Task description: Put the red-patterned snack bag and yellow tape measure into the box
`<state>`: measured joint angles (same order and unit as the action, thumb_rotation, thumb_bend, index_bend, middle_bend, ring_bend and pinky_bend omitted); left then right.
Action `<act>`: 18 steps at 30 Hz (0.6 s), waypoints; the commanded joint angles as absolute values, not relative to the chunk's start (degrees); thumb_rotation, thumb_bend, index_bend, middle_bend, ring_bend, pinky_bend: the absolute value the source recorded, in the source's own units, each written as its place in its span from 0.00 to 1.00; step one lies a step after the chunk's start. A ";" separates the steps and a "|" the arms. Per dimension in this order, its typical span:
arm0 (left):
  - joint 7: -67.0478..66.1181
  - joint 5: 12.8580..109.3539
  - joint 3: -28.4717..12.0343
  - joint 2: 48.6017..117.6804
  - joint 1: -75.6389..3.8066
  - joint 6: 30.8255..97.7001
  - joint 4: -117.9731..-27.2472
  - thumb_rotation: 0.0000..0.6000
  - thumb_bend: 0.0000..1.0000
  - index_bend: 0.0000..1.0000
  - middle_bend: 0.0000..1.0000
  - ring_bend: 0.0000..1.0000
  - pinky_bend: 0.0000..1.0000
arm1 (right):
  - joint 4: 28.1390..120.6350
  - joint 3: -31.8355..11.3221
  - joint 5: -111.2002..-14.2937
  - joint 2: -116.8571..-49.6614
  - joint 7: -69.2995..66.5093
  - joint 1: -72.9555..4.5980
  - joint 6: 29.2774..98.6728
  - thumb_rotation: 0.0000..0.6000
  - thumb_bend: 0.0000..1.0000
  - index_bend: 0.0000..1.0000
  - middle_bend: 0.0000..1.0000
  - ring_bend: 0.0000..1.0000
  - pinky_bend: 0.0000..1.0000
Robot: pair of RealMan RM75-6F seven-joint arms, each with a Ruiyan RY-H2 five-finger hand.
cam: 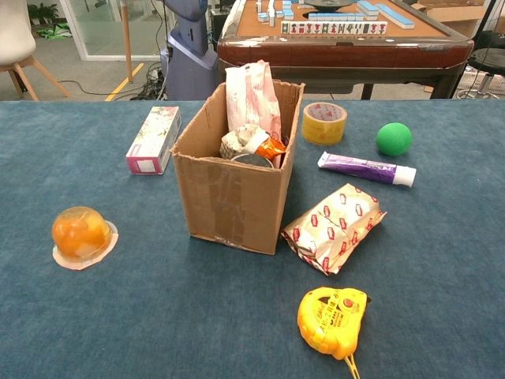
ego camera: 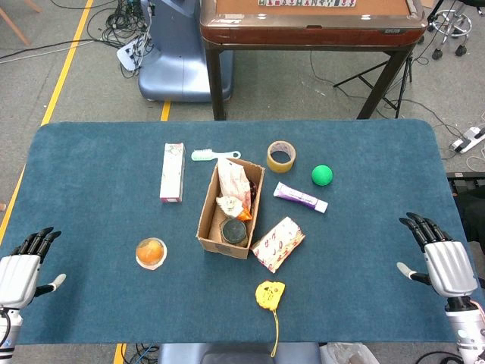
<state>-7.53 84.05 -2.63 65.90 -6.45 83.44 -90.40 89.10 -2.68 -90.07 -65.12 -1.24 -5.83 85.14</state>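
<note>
Both the left hand point(ego camera: 19, 274) and right hand point(ego camera: 447, 265) rested empty, fingers apart. The cardboard box point(cam: 237, 201) looked crowded already, so the red-patterned snack bag point(cam: 334, 227) risked snagging its rim; the yellow tape measure point(cam: 332, 318) might slip.

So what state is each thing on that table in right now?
box: open, upright, partly filled
red-patterned snack bag: lying flat beside the box, outside
yellow tape measure: on the table, outside
tape roll: lying flat
purple tube: capped, lying down
left hand: open, holding nothing
right hand: open, holding nothing
</note>
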 commanded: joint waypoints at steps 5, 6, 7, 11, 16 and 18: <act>-6.95 84.16 -2.60 65.65 -5.95 84.32 -90.66 1.00 0.13 0.18 0.14 0.16 0.34 | 89.24 -2.52 -90.45 -65.47 -0.27 -6.56 84.15 1.00 0.00 0.18 0.15 0.16 0.42; -6.90 84.16 -2.63 65.61 -5.91 84.41 -90.76 1.00 0.13 0.18 0.14 0.16 0.34 | 89.17 -2.50 -90.62 -65.57 -0.22 -6.69 84.06 1.00 0.00 0.18 0.15 0.16 0.42; -6.89 84.20 -2.66 65.60 -5.86 84.56 -90.79 1.00 0.13 0.18 0.14 0.16 0.34 | 89.13 -2.44 -90.81 -65.66 -0.18 -6.80 84.00 1.00 0.00 0.18 0.15 0.16 0.42; -6.81 84.44 -2.47 65.55 -5.64 84.84 -90.83 1.00 0.13 0.18 0.15 0.16 0.34 | 89.17 -2.25 -91.57 -65.92 0.00 -7.16 83.91 1.00 0.00 0.18 0.17 0.16 0.41; -6.29 84.20 -2.61 65.32 -5.73 84.54 -90.65 1.00 0.13 0.18 0.15 0.16 0.34 | 88.87 -3.13 -91.24 -66.19 0.91 -8.77 82.30 1.00 0.00 0.18 0.18 0.16 0.40; -6.06 84.27 -2.66 65.23 -5.64 84.78 -90.69 1.00 0.13 0.18 0.15 0.16 0.34 | 88.84 -3.88 -91.10 -66.27 1.87 -10.11 81.04 1.00 0.00 0.18 0.18 0.16 0.39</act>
<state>-6.10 84.26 -2.65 65.25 -5.66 84.75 -90.68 88.90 -3.39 -91.24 -66.20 1.27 -9.40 81.74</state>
